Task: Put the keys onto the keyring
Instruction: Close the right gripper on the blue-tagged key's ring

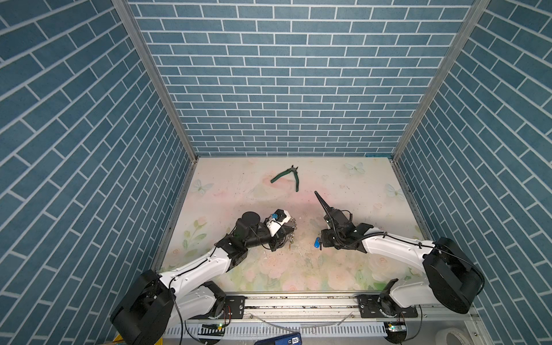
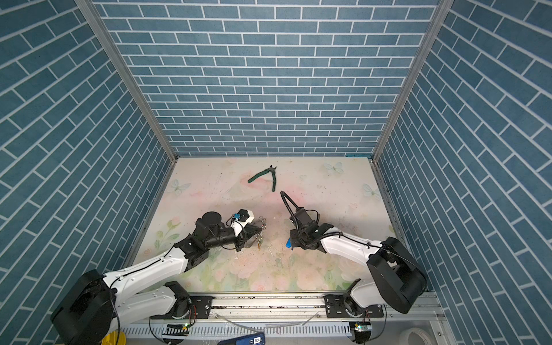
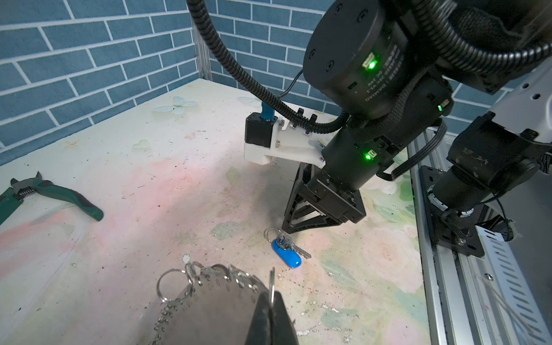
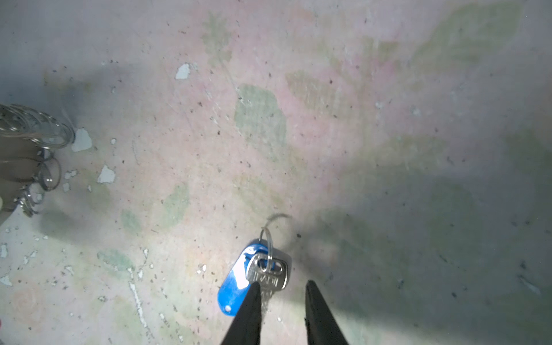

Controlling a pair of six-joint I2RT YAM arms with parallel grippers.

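The keys (image 4: 263, 273), a silvery key on a blue tag with a small split ring, lie flat on the table; they also show in the left wrist view (image 3: 285, 251) and in both top views (image 1: 316, 242) (image 2: 288, 242). My right gripper (image 4: 282, 283) stands open just over them, with the key's blade beside one fingertip (image 4: 254, 291) and nothing gripped. My left gripper (image 3: 271, 294) is shut on one thin metal ring of the keyring (image 3: 215, 301), a dark grey plate edged with silvery rings. It holds the keyring (image 1: 293, 227) upright, left of the keys.
Green-handled pliers (image 1: 288, 176) lie open toward the back of the table (image 1: 343, 268), far from both grippers. Brick-patterned walls close in three sides, and a metal rail (image 1: 298, 301) runs along the front edge.
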